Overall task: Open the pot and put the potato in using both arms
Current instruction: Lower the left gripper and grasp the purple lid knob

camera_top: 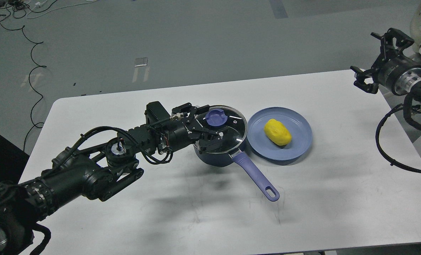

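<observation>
From my head view, the pot (pixel 219 150) sits near the middle of the white surface (pixel 182 212), a little toward the far edge, with its lavender handle (pixel 256 177) pointing toward the near edge and slightly right. A glass lid (pixel 231 136) with a purple knob (pixel 216 117) covers it, so the pot is not yet open. My left gripper (pixel 203 124) reaches over the lid from the left, its fingers spread on either side of the knob; they look open around it, not clamped, though I cannot tell whether any fingertip touches the glass.

Just to the right of the pot, nearly touching it, lies a light-blue plate (pixel 295 148), and the potato (pixel 277 131) rests on it near its centre. My right gripper (pixel 371 76) hangs beyond the right edge of the surface, well apart from everything, fingers splayed and holding nothing.

I judge the lid to be stiff, smooth and breakable, so the knob is the only sensible place to take hold; the glass itself would slip. The knob is small and rounded, so the grip must be centred. The potato looks lumpy and light, probably firm enough to pinch across its narrow middle, though its smooth skin could roll on the plate. The pot seems light enough to shift if I pull the lid sideways.
</observation>
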Tool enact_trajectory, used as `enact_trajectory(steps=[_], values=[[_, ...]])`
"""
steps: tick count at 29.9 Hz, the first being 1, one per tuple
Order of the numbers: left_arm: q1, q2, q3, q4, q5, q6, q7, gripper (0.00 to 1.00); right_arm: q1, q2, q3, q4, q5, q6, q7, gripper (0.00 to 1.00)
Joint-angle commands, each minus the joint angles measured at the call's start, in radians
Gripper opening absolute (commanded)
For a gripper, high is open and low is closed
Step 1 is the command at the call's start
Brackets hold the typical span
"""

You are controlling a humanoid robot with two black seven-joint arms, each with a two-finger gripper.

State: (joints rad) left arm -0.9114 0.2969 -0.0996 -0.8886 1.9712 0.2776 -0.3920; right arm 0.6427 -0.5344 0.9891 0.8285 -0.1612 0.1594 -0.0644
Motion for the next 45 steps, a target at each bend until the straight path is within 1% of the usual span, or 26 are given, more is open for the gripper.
enact_trajectory(steps=[1, 3, 9, 23, 29, 34, 38, 39, 41, 45], values=[[-0.003, -0.004, 0.000, 0.002, 0.000, -0.001, -0.001, 0.87, 0.000, -0.001, -0.001, 0.000, 0.000, 0.000, 0.000, 1.00], [-0.003, -0.004, 0.000, 0.003, 0.000, -0.001, -0.001, 0.81, -0.002, -0.001, -0.003, 0.000, 0.000, 0.000, 0.000, 1.00], [-0.006, -0.008, 0.000, 0.037, 0.000, -0.003, -0.001, 0.81, -0.008, -0.002, -0.003, 0.000, 0.000, 0.000, 0.000, 1.00], [-0.006, -0.012, 0.000, 0.039, 0.000, -0.003, -0.001, 0.84, -0.020, -0.002, -0.004, 0.000, 0.000, 0.000, 0.000, 1.00], [-0.004, -0.012, 0.000, 0.040, -0.012, -0.014, 0.001, 0.81, -0.021, -0.002, -0.004, 0.000, 0.000, 0.000, 0.000, 1.00], [-0.003, -0.012, 0.000, 0.039, -0.014, -0.012, 0.001, 0.81, -0.023, -0.002, -0.007, 0.000, -0.001, 0.000, 0.000, 1.00], [-0.003, -0.010, 0.000, 0.040, -0.014, -0.012, 0.001, 0.69, -0.023, -0.002, -0.007, 0.000, -0.001, 0.000, 0.000, 1.00], [-0.001, -0.012, 0.000, 0.039, -0.014, -0.012, 0.001, 0.67, -0.023, -0.001, -0.007, 0.000, -0.001, 0.000, 0.000, 1.00], [-0.001, -0.012, -0.002, 0.039, -0.015, -0.012, 0.001, 0.65, -0.026, -0.001, -0.007, 0.000, -0.001, 0.000, 0.000, 1.00], [-0.001, -0.010, -0.002, 0.037, -0.015, -0.011, -0.001, 0.64, -0.029, -0.001, -0.007, 0.000, -0.001, 0.000, 0.000, 1.00]])
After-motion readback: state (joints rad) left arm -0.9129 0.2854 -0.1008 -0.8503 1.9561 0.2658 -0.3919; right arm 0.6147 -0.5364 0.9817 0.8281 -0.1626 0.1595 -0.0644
